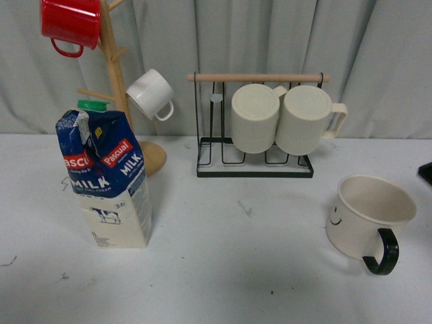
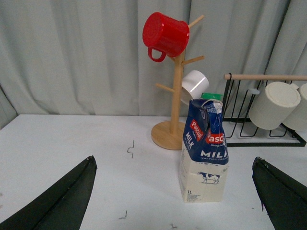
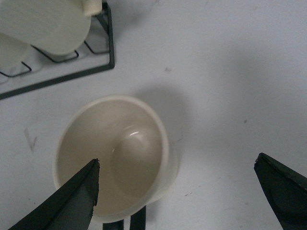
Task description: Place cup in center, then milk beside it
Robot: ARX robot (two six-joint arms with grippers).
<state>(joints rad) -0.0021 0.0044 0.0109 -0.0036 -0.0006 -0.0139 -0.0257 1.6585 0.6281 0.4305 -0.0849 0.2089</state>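
The cup (image 1: 370,216), a wide cream mug with a black handle (image 1: 383,252) and a smiley face, stands upright at the right of the white table. In the right wrist view I look down into the cup (image 3: 112,158). My right gripper (image 3: 177,160) is open above it, with one finger (image 3: 76,201) over its rim and the other wide of it. The milk (image 1: 111,179) stands upright at the left. My left gripper (image 2: 173,160) is open and empty, level with the milk (image 2: 204,158) and short of it. A small black corner mark (image 1: 244,208) shows on the tabletop between cup and milk.
A wooden mug tree (image 1: 115,74) behind the milk holds a red mug (image 1: 71,23) and a small white mug (image 1: 150,93). A black wire rack (image 1: 255,165) at the back holds two ribbed cream mugs (image 1: 255,118). A grey curtain closes the back.
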